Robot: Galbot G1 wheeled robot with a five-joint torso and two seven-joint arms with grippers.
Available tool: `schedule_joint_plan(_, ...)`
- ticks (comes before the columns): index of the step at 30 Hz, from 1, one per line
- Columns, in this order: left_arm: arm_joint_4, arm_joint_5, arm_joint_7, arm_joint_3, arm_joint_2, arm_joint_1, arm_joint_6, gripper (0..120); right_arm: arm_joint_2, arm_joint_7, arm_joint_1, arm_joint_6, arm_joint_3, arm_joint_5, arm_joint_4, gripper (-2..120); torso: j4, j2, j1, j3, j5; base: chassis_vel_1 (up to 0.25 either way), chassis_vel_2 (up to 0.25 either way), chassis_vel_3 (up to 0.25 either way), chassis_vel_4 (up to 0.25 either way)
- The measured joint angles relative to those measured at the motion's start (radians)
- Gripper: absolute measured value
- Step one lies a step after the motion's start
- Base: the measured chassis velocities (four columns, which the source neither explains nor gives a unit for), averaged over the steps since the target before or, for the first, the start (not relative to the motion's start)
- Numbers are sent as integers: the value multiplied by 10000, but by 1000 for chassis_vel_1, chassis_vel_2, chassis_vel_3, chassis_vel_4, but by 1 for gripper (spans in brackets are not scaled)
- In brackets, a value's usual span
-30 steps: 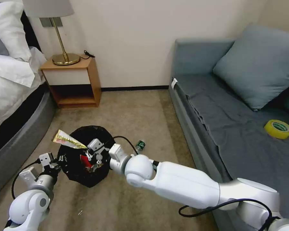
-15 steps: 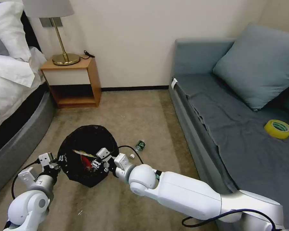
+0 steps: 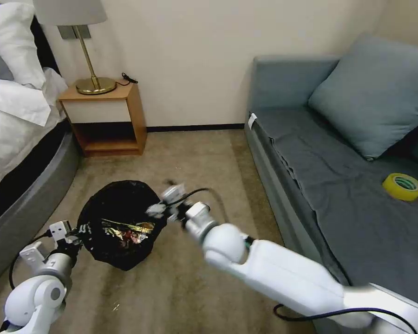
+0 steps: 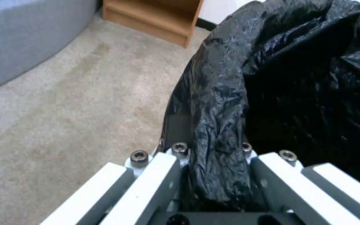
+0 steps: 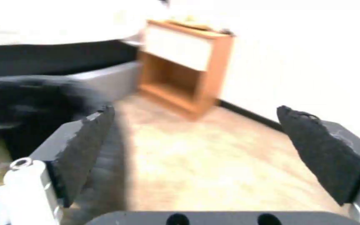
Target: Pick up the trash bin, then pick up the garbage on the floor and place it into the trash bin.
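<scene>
The trash bin [image 3: 118, 222] stands on the carpet [image 3: 190, 157], its bagged rim clamped in the left gripper [image 4: 213, 165]; a gold-green wrapper [image 3: 125, 228] lies inside. The right gripper [image 3: 165, 199], fingers spread and empty, is seen beside the rim.

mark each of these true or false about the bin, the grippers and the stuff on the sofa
1. The left gripper is clamped on the trash bin's bag-covered rim. True.
2. The right gripper holds a wrapper. False: its jaws are open and empty.
3. A gold-green wrapper lies inside the bin. True.
4. The yellow tape roll is on the floor. False: it lies on the sofa.
5. The lamp stands on the nightstand. True.
</scene>
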State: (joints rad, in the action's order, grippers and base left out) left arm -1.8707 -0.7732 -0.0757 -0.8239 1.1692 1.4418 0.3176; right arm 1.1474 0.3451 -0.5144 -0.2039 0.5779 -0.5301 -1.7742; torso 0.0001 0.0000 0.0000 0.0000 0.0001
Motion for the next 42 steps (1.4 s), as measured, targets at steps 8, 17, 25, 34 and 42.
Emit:
schedule_joint_plan(8,47,347,45,-141,-54,-135,-35,4,-1762,432,-1818,-223,-2368,503,-1323,100,-3,0,0,0,3,0,0,0,0)
schedule_joint_plan(17,-151,753,23,-324,72,-63,-53,4,-1946,893,-4696,-584,-4335,1411,-2713,100,-2,0,0,-1,2,0,0,0,0)
schedule_joint_plan(25,-397,742,6,-767,109,218,-58,4,-1840,514,-7672,-476,-6726,2851,-3806,100,0,0,0,-2,1,0,0,0,0)
schedule_joint_plan(34,-481,704,-8,-944,137,286,-58,4,-589,-60,-10696,670,-8280,4833,-4336,100,-2,1,-1,-3,-1,0,0,0,0)
schedule_joint_plan(42,-632,738,-120,-730,227,219,-26,4,-78,-374,-10833,1200,-8093,5174,-4288,100,-1,1,0,-1,-1,-1,1,6,0)
